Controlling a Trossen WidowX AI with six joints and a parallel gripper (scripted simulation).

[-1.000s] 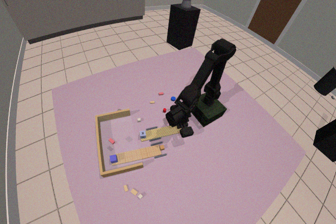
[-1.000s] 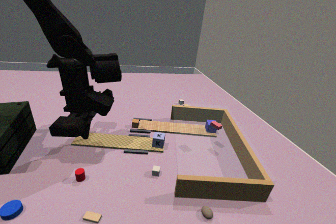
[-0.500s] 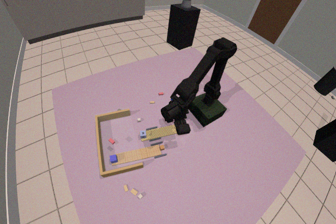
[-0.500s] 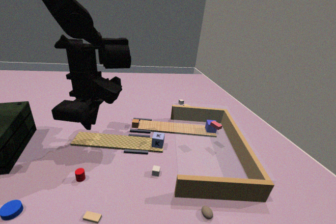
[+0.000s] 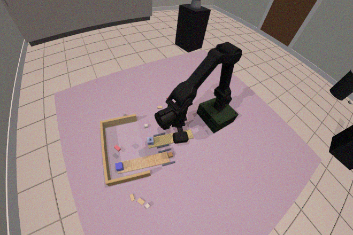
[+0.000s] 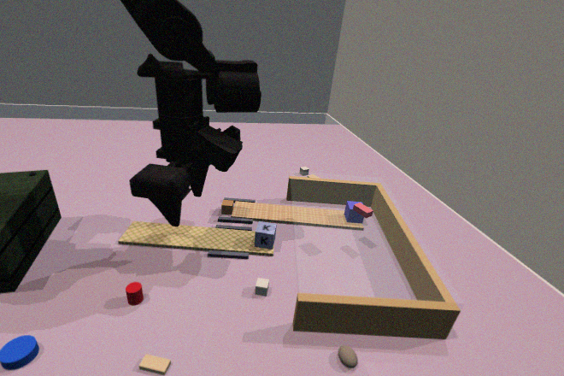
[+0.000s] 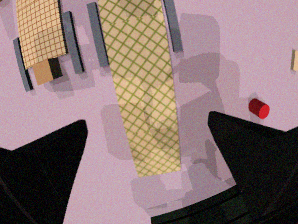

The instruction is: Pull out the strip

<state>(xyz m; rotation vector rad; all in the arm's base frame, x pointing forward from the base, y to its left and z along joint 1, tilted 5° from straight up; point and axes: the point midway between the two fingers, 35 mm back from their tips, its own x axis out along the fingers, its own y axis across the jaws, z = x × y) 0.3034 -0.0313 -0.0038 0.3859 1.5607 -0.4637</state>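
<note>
The labelled cube [image 5: 150, 140] [image 6: 265, 236] is grey-blue with a black K on its faces. It rests on the far end of a yellow strip [image 5: 166, 139] [image 6: 158, 235] [image 7: 145, 65] with a green diamond pattern. The strip's near part sticks out toward the arm's base, past two dark rails. My gripper [image 6: 185, 208] [image 7: 148, 121] is open and empty above this near part, with one finger to each side of the strip in the wrist view. The cube is out of the wrist view.
A tan gridded strip [image 5: 145, 162] [image 6: 290, 214] [image 7: 40, 30] bears a plain blue cube [image 5: 119, 166] [image 6: 353, 213]; an orange-brown block [image 5: 170, 154] [image 6: 226, 206] [image 7: 44, 72] is at its near end. A wooden wall [image 5: 104, 155] [image 6: 371, 316] stands beyond. A red cylinder [image 6: 134, 293] [image 7: 259, 108] stands nearby.
</note>
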